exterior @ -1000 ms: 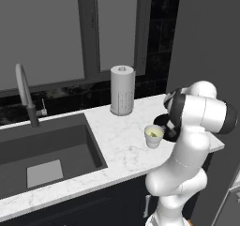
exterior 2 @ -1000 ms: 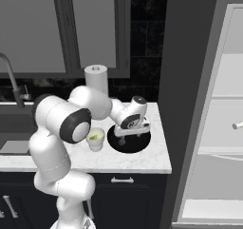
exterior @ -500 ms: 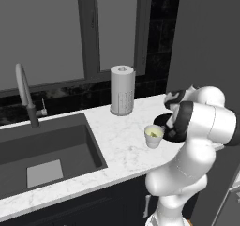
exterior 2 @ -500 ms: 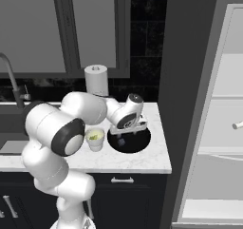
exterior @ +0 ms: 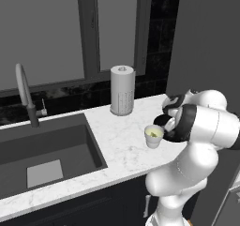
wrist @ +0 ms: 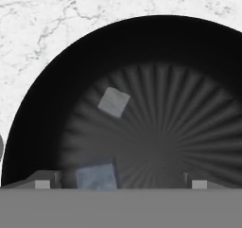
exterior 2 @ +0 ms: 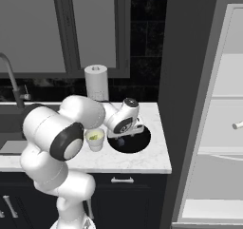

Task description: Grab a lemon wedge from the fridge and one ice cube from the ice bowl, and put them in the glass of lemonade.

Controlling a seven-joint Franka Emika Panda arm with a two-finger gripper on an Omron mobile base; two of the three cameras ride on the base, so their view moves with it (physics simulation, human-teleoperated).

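Here, in the left base view: the glass of lemonade (exterior: 153,136) upright on the white marble tabletop (exterior: 123,147), just in front of the bent white arm. Holds pale yellow-green liquid; impossible to tell from here whether any ice floats in it. Behind it, well apart, a tall perforated cylinder (exterior: 122,90); to the left, the dark sink (exterior: 44,150) with its faucet (exterior: 25,94).

Next, in the right base view: the glass of lemonade (exterior 2: 95,139) just beside the ice bowl (exterior 2: 141,140), both on the tabletop near its right end. Above the bowl, the end effector (exterior 2: 121,140), pointed down into it. At the right, the fridge (exterior 2: 190,104), open, with pale shelves inside, and on one shelf a pale cylinder (exterior 2: 237,125), far from the arm; the lemon wedge already in the glass. So, by judgement, the lemon half of the task already done.

Finally, in the hand view: the ice bowl (wrist: 52,94) seen from close above, black and ribbed inside. Two ice cubes in it: a far cube (wrist: 114,102) lying free, and a near cube (wrist: 97,177) low between the two tips, nearer to the tip at the left of this view. The end effector (wrist: 118,182) released, tips wide apart, gripping nothing. Touching the near cube or not: cannot tell.

Done so far, as it seems: the wedge put in the glass, and the approach to the ice. Left to do: closing on one cube, dropping it in the glass.
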